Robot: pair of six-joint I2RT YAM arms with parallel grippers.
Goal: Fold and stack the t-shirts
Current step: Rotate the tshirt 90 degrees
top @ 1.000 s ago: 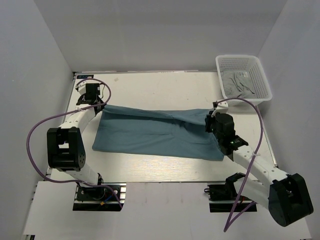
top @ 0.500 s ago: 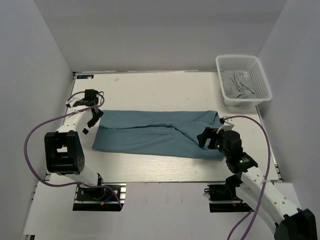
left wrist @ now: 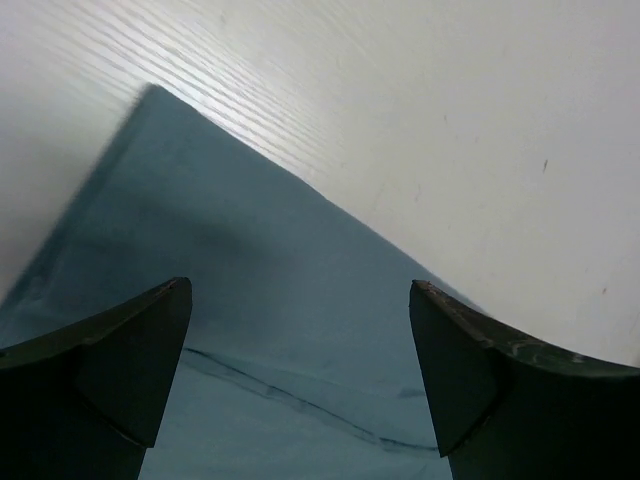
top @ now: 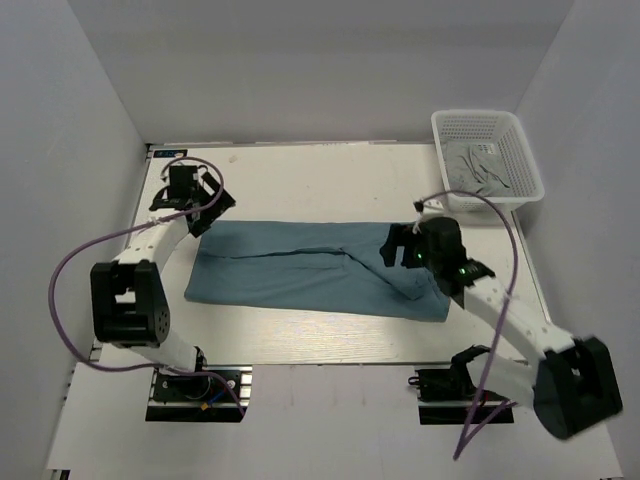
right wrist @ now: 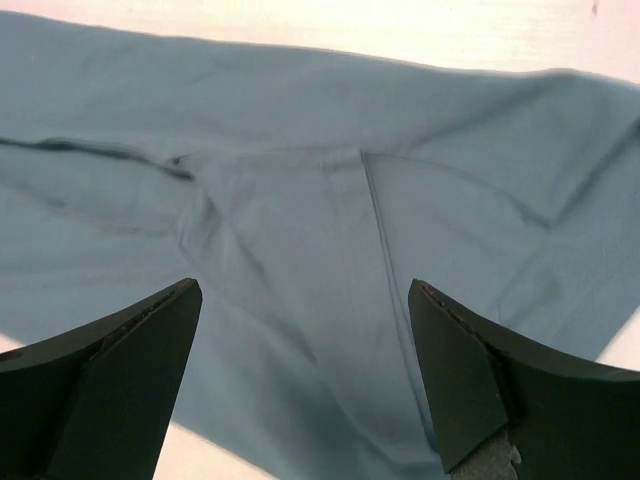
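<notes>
A dusty teal t-shirt [top: 300, 265] lies flat on the white table [top: 320, 180], folded into a long band running left to right. My left gripper [top: 210, 210] hovers open over the band's far left corner; its wrist view shows the cloth [left wrist: 260, 260] between the spread jaws [left wrist: 300, 295], with nothing held. My right gripper [top: 390, 247] stands open above the right part of the band. In its wrist view, the jaws [right wrist: 305, 290] are wide apart over the wrinkled cloth [right wrist: 300, 200] with its seams, and they grip nothing.
A white mesh basket [top: 441, 128] stands at the far right corner with crumpled grey cloth [top: 478, 170] inside. White walls close in the table at the left, back and right. Purple cables loop off both arms.
Both grippers have opened and let go of the t-shirt, which now lies flat. The left gripper went back to the far left corner; the right swung in over the shirt's right part.
</notes>
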